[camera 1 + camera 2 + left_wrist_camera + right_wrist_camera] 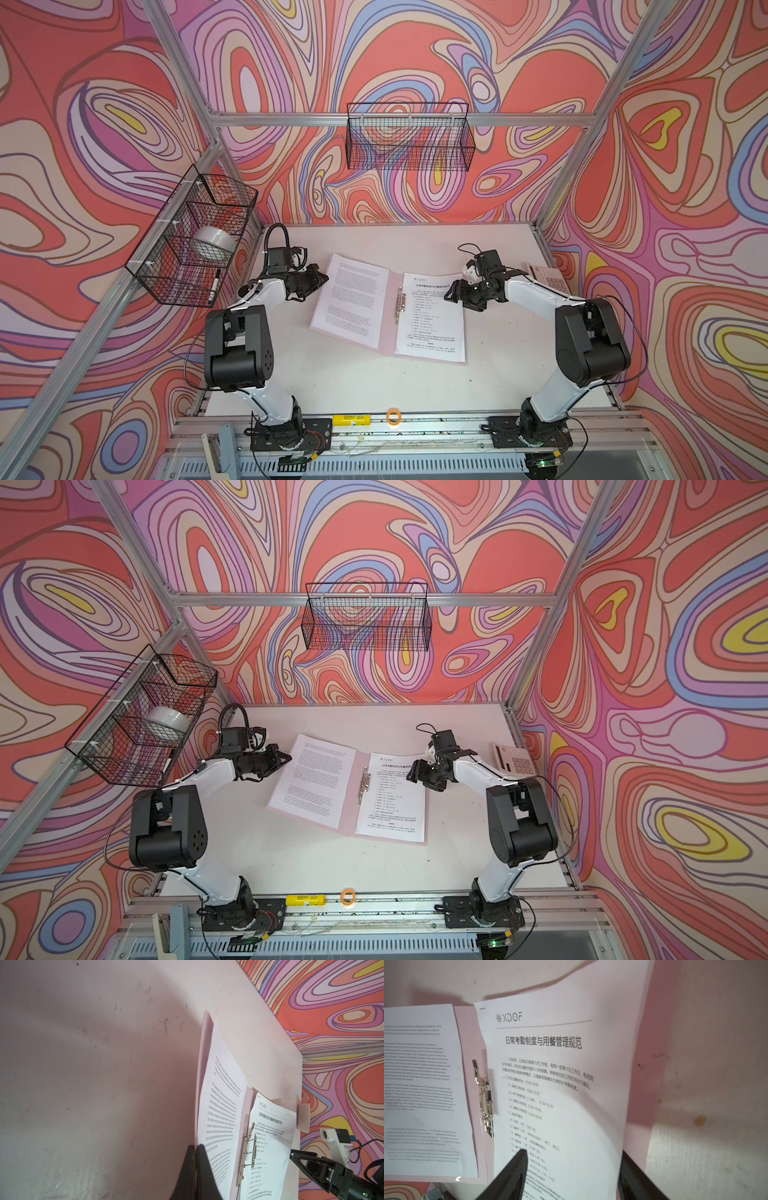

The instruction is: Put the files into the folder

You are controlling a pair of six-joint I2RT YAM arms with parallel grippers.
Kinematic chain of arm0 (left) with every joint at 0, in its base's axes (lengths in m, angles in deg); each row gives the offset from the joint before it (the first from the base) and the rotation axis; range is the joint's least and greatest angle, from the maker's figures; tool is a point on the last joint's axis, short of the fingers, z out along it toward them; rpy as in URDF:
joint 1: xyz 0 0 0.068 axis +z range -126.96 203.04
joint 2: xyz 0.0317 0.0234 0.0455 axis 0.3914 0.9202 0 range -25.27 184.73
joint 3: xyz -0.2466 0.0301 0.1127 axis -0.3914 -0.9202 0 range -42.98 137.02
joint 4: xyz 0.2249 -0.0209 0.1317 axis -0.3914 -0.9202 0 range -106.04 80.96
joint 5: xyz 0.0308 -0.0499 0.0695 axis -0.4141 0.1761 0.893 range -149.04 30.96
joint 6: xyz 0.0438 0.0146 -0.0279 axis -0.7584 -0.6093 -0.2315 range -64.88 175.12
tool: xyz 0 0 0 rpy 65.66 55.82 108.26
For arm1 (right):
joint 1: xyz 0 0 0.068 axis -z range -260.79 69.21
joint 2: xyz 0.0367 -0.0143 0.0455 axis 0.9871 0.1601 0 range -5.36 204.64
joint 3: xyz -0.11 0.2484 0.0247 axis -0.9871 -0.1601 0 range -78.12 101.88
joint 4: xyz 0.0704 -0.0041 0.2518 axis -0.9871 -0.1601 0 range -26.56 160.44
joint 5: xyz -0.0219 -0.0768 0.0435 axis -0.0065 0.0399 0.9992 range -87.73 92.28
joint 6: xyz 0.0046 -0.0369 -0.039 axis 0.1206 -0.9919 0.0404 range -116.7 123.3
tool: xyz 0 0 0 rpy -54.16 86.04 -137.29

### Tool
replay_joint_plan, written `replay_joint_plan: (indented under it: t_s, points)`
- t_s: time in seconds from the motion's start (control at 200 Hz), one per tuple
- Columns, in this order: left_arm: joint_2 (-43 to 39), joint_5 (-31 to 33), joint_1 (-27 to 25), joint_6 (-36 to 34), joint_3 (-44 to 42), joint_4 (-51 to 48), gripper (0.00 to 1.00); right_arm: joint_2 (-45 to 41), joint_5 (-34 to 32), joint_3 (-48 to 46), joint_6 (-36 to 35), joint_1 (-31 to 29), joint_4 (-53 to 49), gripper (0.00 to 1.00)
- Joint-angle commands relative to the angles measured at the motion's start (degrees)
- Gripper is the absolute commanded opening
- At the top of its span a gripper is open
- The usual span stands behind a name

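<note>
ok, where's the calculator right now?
In both top views the calculator lies at the far right edge of the table, just beyond the right arm and to the right of the pink folder.

- Swirling red, pink, lilac and blue bands cover the walls [415, 50] on three sides of my station.
- Aluminium frame rails [291, 119] run up the corners and across the back.
- A black wire basket [409, 137] hangs on the back rail.
- A second basket [191, 237], at left, holds a white tape roll [214, 243] and a marker [214, 284].
- My white tabletop [374, 386] lies scuffed under even light.
</note>
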Motion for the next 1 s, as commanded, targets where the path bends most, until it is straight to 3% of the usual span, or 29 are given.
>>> replay_joint_plan:
  t_s: [0.0,0.451,0.681,0.997]
  points:
    - [-2.3,0.8,-0.6,-0.4,0.8,-1.7,0.00,-0.9,-4.3,0.8,-0.5,-0.2,-3.7,0.73]
    - [-4.2,0.8,-1.8,0.4,0.2,-1.5,0.00,0.9,-8.8,4.6,-2.0,-0.2,-5.7,0.73]
    - [-7.3,5.0,-2.9,1.2,-0.9,-3.5,0.00,-0.5,-7.7,7.8,-2.5,-0.4,-7.0,0.70]
    - [-12.7,11.9,-5.3,3.1,-2.1,-7.9,0.00,6.2,-4.5,19.2,-2.8,-10.2,-8.4,0.64]
